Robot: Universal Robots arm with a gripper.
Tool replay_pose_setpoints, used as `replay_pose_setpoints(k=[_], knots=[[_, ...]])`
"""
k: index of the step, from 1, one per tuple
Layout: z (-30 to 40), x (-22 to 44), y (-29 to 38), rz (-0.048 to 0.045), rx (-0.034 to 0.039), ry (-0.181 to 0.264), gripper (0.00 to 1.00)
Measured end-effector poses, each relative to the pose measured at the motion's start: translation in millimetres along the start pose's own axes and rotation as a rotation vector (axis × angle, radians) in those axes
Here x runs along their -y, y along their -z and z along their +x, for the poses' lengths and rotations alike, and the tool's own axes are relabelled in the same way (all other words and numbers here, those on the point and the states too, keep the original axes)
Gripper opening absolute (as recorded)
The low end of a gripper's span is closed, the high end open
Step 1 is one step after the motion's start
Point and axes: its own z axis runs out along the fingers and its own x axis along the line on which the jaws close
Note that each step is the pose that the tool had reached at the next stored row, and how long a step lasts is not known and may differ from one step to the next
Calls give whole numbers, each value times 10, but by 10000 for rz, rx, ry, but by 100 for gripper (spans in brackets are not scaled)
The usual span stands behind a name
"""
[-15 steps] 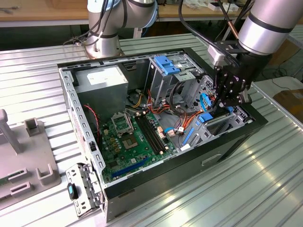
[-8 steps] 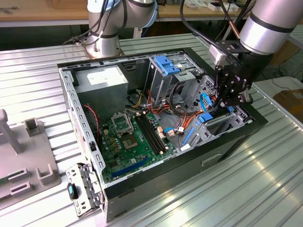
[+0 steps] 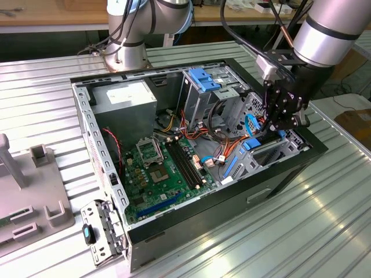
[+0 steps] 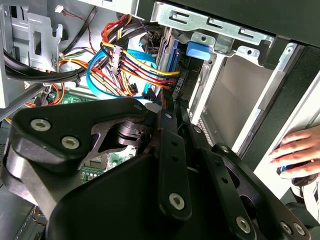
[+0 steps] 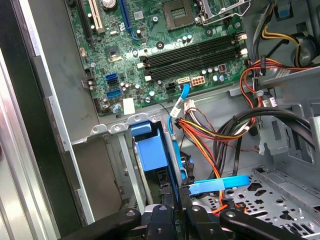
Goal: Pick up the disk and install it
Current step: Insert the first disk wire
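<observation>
Tool (image 5: 177, 200) clamped on the disk (image 5: 150, 155), upright just under it in the drive bay (image 5: 112, 131).

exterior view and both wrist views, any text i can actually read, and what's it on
No text can be read.
White label on the power supply: print too small to read.
Markings on the motherboard: too small to read.
Blue carrier of the disk: no print shows.
</observation>
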Motion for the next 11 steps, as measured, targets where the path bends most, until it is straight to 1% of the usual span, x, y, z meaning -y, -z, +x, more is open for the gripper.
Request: replay_pose_setpoints(k=[9,11], knots=[[4,-13,-3,18,4,-1,16],[4,-14,-24,18,6,-1,16]])
